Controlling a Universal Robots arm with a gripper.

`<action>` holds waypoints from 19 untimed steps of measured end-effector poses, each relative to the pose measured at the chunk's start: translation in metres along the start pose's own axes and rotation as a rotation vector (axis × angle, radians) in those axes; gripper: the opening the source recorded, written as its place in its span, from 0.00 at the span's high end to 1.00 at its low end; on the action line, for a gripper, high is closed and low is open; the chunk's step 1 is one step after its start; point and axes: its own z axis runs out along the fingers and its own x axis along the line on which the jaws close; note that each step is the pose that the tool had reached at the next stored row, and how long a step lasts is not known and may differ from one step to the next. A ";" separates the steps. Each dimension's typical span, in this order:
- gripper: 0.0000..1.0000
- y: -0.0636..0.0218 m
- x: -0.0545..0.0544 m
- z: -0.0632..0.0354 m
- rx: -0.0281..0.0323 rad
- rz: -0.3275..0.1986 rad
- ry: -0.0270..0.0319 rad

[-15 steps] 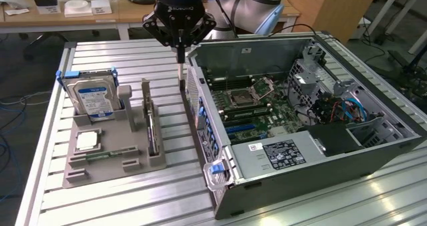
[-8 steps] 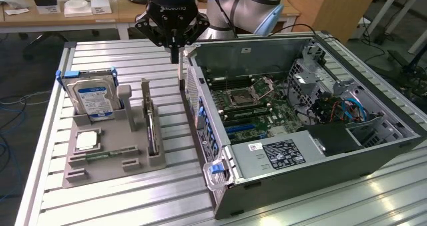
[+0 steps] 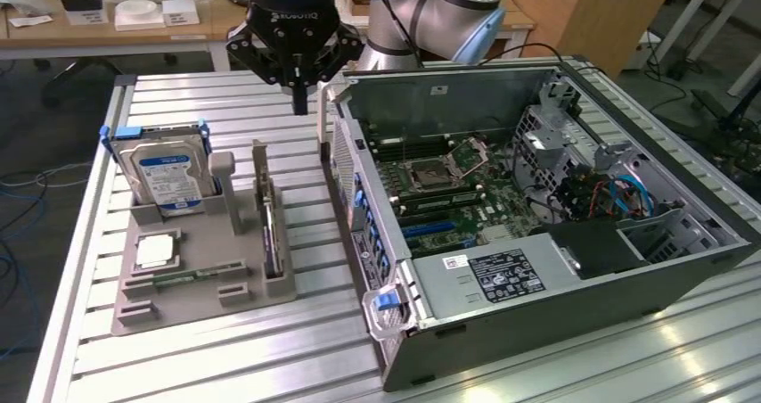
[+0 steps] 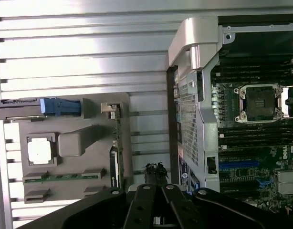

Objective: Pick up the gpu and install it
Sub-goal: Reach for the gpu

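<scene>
On the exterior view's left, a gray fixture tray [image 3: 196, 309] is being used to present the parts in fitted pockets, so that each can be reached from above. One hard drive [image 3: 167, 176] is being held upright in its cradle. One processor [image 3: 155, 251] is being seated flat in a square recess, and one memory stick [image 3: 184, 279] is being held on edge between slotted holders. The single gpu [image 3: 271, 229] is being propped on edge between slotted posts on the tray's side nearer the case, its top edge exposed, probably so that it can be pinched from above. Beyond it, the one gripper [image 3: 298, 104] is being hung over the slatted table [image 3: 298, 349], clenched on nothing and touching no part. On the exterior view's right, one open computer case [image 3: 666, 269] is being laid on its side, so that the motherboard [image 3: 487, 216] is being offered face up.
</scene>
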 end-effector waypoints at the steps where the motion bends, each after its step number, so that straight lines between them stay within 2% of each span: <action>1: 0.89 -0.0001 0.002 0.0000 0.0000 0.000 0.0000; 19: 0.89 -0.0025 0.033 -0.0004 0.0000 0.000 0.0000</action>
